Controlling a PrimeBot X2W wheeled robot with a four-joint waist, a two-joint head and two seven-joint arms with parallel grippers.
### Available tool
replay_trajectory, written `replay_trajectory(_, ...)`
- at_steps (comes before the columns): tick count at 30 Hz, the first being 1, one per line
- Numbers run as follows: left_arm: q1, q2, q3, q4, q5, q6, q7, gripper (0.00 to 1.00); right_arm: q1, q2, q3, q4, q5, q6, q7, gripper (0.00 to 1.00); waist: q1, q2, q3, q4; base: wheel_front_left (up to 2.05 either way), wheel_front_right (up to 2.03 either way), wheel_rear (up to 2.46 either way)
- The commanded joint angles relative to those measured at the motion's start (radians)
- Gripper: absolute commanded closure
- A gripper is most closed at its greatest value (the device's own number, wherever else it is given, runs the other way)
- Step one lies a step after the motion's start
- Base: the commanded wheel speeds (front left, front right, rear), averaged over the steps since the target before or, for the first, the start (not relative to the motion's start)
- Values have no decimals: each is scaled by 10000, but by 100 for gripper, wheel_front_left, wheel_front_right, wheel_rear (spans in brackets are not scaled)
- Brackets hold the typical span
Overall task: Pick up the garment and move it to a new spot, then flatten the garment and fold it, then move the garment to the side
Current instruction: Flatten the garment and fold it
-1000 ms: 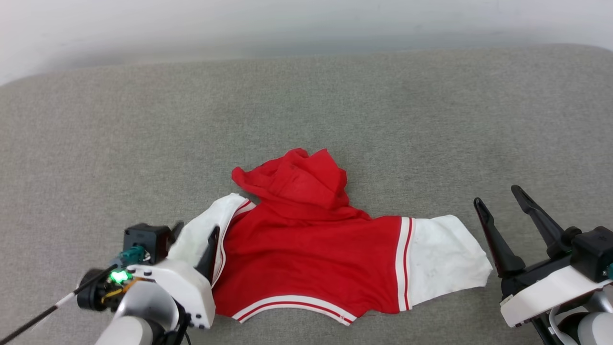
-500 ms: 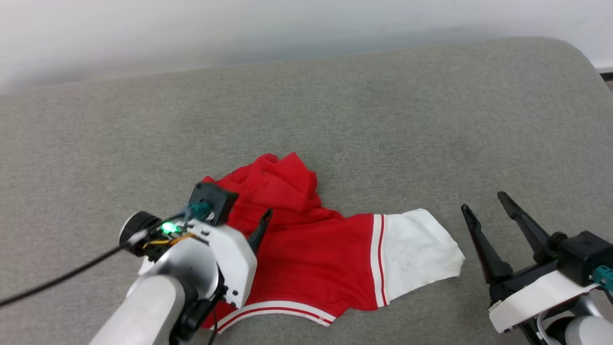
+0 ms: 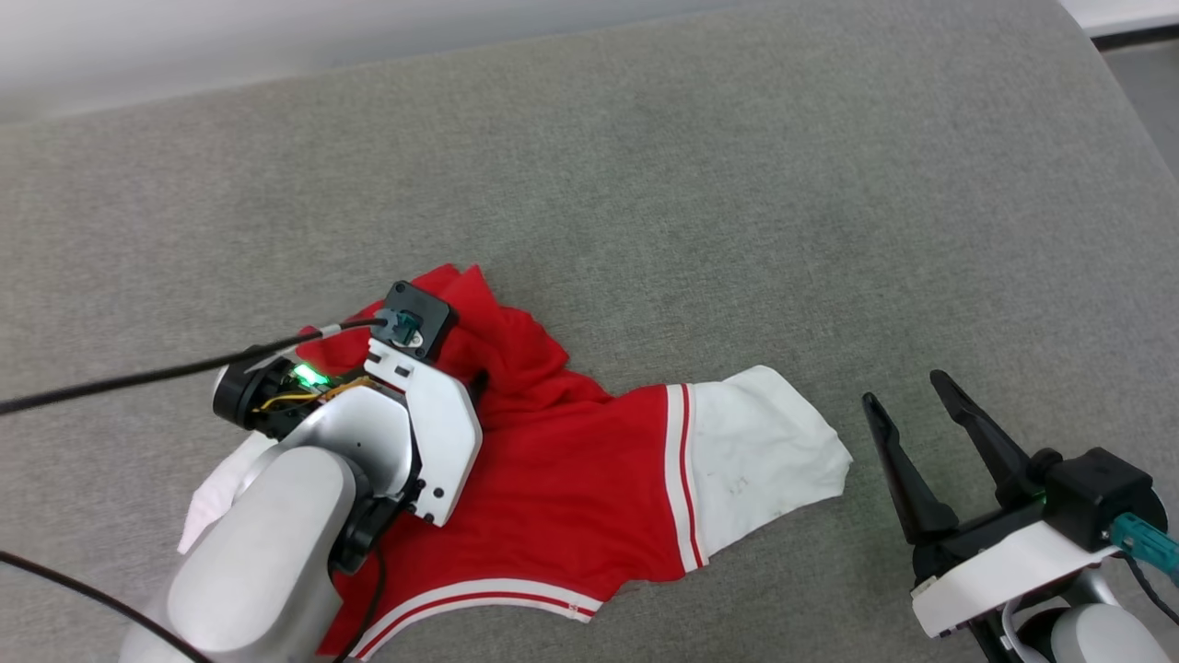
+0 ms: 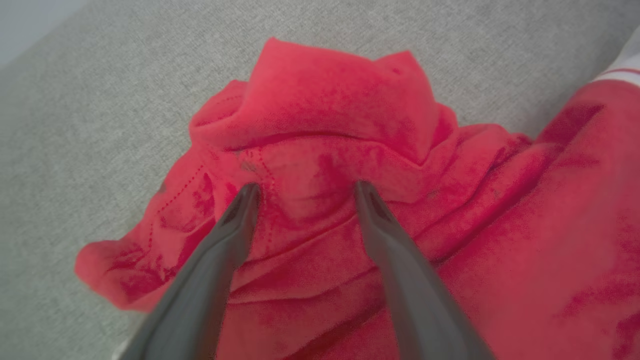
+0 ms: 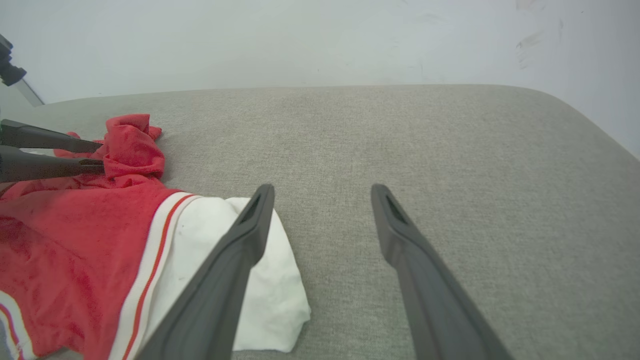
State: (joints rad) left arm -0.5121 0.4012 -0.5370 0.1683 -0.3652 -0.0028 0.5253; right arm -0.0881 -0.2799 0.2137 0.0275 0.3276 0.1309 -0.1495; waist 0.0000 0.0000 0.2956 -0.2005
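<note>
The garment (image 3: 571,479) lies crumpled on the grey cushion: red body, white sleeves with red-striped trim, its right sleeve (image 3: 755,451) spread flat. The upper red part is bunched into a heap (image 4: 330,105). My left gripper (image 4: 306,186) is open, its two fingertips pressed into the red folds on either side of a ridge of that heap. In the head view the left wrist (image 3: 405,405) covers the garment's left part. The right wrist view shows the garment (image 5: 75,240) at the left. My right gripper (image 3: 901,387) stands open just right of the white sleeve, nothing between its fingers (image 5: 250,235).
The grey upholstered surface (image 3: 737,184) stretches far behind and right of the garment, ending in a rounded right edge (image 3: 1105,101). A pale wall (image 5: 320,40) rises behind it. A black cable (image 3: 138,378) trails left from my left wrist.
The head camera has turned, shifting the scene left. My left arm has moved from the garment's left sleeve up onto the bunched red heap. The right gripper has stayed open beside the right sleeve.
</note>
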Motion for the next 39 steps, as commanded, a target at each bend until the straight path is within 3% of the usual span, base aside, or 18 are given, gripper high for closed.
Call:
replay_trajectory(1,-165,-46,28,110,-29,24,-89,100,-184,99,37,63,-14,-3,-108,0,0,0,177,-163,0,0,0)
replay_trajectory(3,-207,-184,8,120,-71,4,-286,100,-179,142,61,180,-34,-3,-172,0,0,0,218,-190,0,0,0)
replay_trajectory(16,-578,-103,371,-1312,636,920,-1539,100,-340,196,252,524,-87,-4,-207,0,0,0,-285,-314,0,0,0)
replay_trajectory(23,-1683,-103,386,-976,624,667,-1011,100,-570,239,442,484,-21,-4,-242,0,0,0,-174,-683,0,0,0)
replay_trajectory(32,-3731,-497,480,1448,541,292,-932,100,-1011,486,851,765,-107,-3,-584,0,0,0,478,-1260,0,0,0)
replay_trajectory(33,-3884,-551,455,1743,535,186,-1073,15,-1069,502,874,803,-100,-3,-625,0,0,0,540,-1297,0,0,0)
replay_trajectory(34,-4000,-583,444,2066,495,101,-1210,0,-1118,515,896,836,-102,-3,-656,0,0,0,591,-1323,0,0,0)
replay_trajectory(39,-4434,-658,507,3146,510,-223,-2545,0,-1322,624,881,1020,-175,-3,-795,0,0,0,628,-1247,0,0,0)
